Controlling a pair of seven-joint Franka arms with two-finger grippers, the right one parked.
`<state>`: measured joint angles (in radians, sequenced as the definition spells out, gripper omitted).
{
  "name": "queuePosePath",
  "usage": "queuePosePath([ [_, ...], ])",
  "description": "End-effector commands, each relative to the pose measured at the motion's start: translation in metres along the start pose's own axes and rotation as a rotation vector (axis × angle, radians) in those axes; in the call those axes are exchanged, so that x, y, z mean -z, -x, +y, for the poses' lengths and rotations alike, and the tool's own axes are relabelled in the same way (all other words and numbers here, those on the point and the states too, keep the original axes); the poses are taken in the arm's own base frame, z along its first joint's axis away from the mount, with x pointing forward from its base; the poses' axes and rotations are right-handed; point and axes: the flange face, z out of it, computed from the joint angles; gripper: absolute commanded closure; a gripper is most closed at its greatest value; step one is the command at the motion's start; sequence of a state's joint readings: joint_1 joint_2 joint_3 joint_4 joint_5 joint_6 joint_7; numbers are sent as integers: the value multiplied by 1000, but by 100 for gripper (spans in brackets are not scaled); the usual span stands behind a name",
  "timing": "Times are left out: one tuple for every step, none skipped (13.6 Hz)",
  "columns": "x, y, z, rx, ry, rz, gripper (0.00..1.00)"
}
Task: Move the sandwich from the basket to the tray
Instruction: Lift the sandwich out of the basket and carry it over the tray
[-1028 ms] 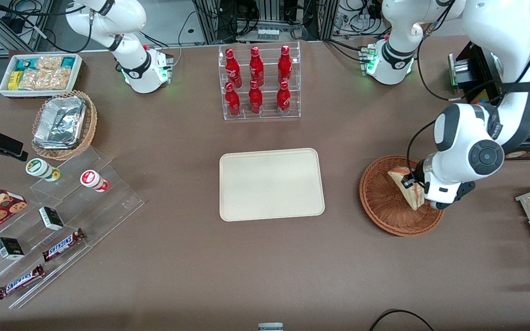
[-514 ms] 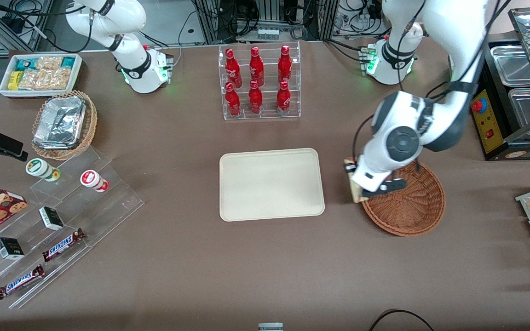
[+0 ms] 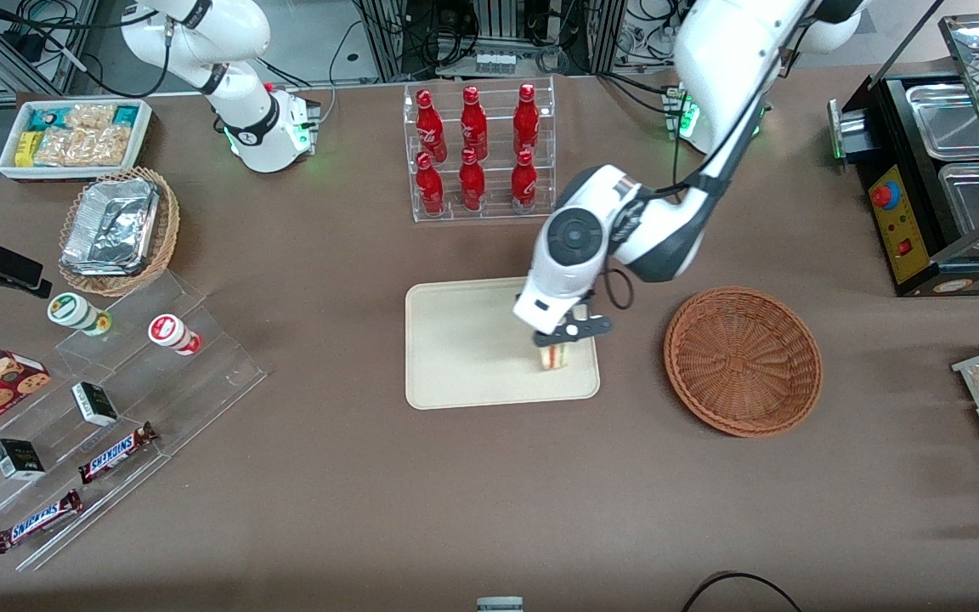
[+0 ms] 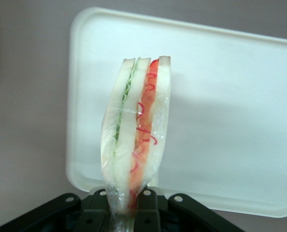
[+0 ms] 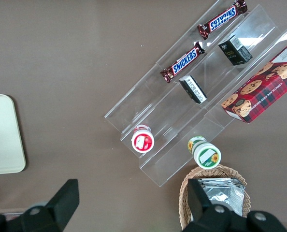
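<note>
My gripper is shut on the sandwich, a plastic-wrapped wedge of white bread with red and green filling, and holds it over the cream tray at the corner nearest the basket and the front camera. In the wrist view the sandwich hangs edge-on from the black fingers above the tray. The round reddish-brown wicker basket stands beside the tray toward the working arm's end of the table, with nothing in it.
A clear rack of red bottles stands farther from the front camera than the tray. A tan basket with a foil container, a white snack box and a clear stepped stand with snacks lie toward the parked arm's end. A black appliance sits past the basket.
The gripper has carried the sandwich out of the basket, across the gap of table, and over the tray's near corner. The basket is left with nothing in it.
</note>
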<state>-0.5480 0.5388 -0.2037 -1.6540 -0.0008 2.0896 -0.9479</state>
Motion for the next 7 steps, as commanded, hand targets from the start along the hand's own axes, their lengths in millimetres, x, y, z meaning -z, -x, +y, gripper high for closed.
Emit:
queuePosePath([
  [-17,7,44,39,-5,25,100],
  [-22,11,53,46,-10,36,100],
  [-30,18,59,48,-24,43,100],
  [-36,20,61,55,-36,53,100],
  [-40,18,62,64,-41,60,100],
  [-41,17,63,66,-42,60,100],
  [-41,17,64,65,-40,61,100],
])
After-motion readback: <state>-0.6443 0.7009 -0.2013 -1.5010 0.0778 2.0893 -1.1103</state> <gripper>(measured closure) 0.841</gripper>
